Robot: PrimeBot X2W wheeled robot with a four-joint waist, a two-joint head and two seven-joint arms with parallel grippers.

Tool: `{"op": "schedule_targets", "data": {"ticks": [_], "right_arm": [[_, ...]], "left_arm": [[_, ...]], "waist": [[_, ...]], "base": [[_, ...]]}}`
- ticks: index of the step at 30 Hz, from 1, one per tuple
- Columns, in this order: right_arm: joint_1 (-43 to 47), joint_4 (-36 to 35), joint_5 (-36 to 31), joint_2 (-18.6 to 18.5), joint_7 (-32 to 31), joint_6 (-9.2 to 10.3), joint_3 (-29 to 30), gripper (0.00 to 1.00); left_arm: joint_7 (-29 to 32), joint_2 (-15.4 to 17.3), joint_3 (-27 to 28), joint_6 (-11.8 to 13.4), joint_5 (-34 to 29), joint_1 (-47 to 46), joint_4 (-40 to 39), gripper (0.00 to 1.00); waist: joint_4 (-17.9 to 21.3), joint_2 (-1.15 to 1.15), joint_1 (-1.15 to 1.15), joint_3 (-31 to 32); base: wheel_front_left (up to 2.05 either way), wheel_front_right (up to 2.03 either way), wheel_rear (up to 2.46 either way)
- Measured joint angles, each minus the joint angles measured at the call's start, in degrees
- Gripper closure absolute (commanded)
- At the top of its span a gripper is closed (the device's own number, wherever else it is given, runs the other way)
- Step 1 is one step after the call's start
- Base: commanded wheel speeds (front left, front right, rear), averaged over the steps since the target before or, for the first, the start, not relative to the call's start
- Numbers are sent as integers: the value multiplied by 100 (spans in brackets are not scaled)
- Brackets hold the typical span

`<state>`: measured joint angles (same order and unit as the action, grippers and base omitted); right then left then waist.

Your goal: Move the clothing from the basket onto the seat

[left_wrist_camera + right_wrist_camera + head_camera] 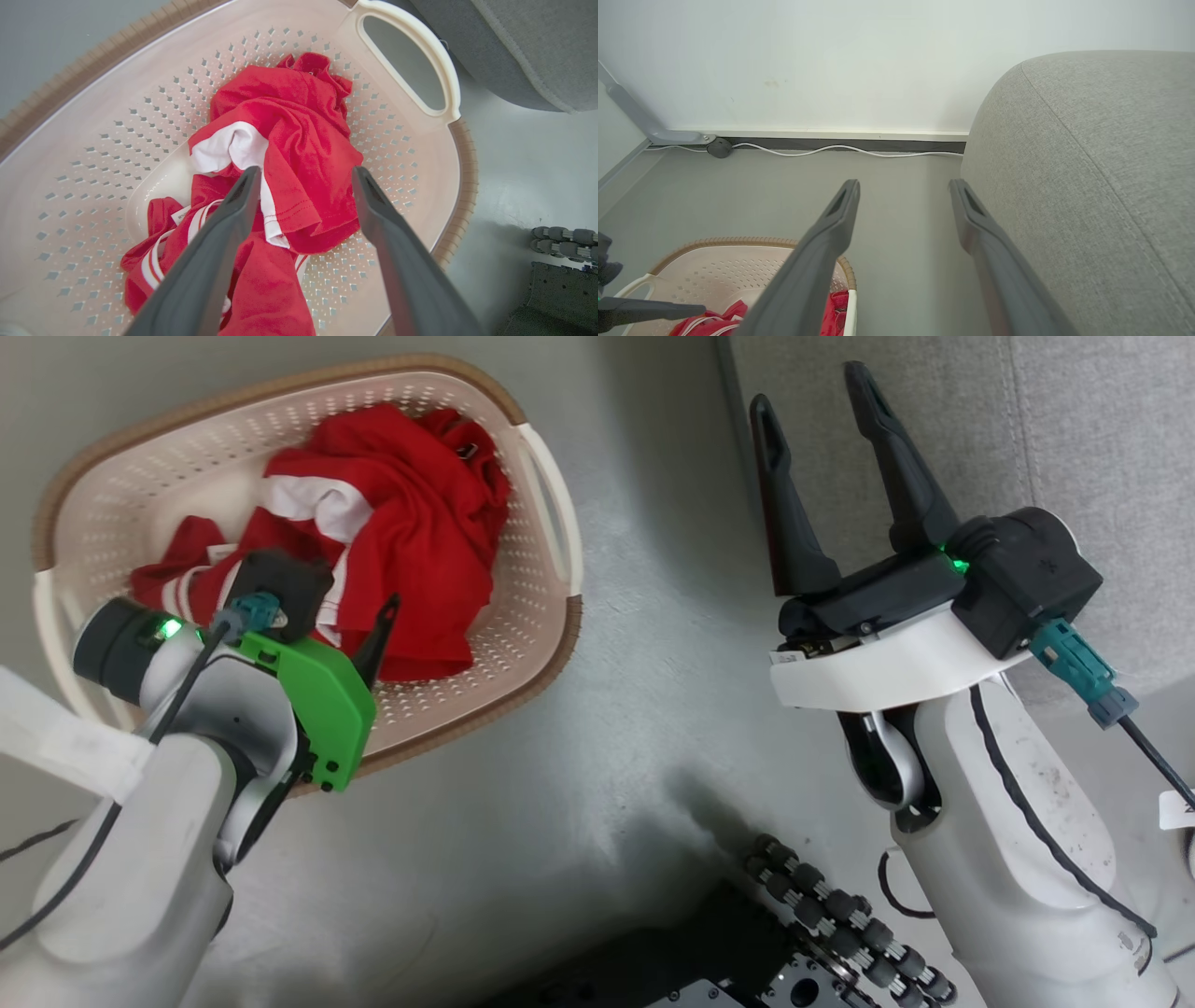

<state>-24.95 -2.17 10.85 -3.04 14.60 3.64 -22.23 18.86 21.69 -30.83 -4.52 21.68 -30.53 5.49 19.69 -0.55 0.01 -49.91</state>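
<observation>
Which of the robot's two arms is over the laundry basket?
The left arm, the one with the green cover: its open fingers hang over the red clothes in the basket. The right arm's fingers are open beside the grey sofa.

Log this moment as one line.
left gripper: open above clothing in basket | right gripper: open, empty, beside seat | clothing not yet moved

The place looked like a plain living room, or a room set up as one. A light-grey upholstered sofa [1087,163] stood on a smooth grey floor [560,803], and near it sat a perforated plastic laundry basket [121,513] with red clothing [411,523] in it. Behind ran a bare white wall [878,60] with a pale skirting board [831,135], a white cable [840,148] trailing loose along its foot, and a grey metal strut [630,109] at one side.
</observation>
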Motion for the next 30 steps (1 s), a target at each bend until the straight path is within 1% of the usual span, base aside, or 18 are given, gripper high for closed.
{"op": "schedule_targets", "data": {"ticks": [8, 10, 12, 21, 30], "right_arm": [[-167, -21, 412, 15, 0, 108, -240, 0], [-186, -25, 501, 16, 0, 110, -302, 0], [-197, -30, 610, 21, 0, 162, -379, 0], [-287, -92, 861, 30, 0, 253, -526, 0], [-278, -96, 898, 33, 0, 300, -482, 0]], "left_arm": [[400, 85, 31, -1, 5, -221, 198, 0], [495, 93, 47, -1, 37, -283, 218, 0], [573, 96, 89, 1, 131, -309, 250, 0], [893, 114, 109, 14, 202, -336, 361, 0], [1095, 94, 103, 44, 315, -348, 512, 0]], "waist": [[353, 0, 0, -212], [428, 0, 0, -250], [504, 0, -1, -283], [830, 0, -1, -381], [923, 0, 0, -393]], "base": [[0, 0, 0], [0, 0, 0], [0, 0, 0], [0, 0, 0], [0, 0, 0]]}}
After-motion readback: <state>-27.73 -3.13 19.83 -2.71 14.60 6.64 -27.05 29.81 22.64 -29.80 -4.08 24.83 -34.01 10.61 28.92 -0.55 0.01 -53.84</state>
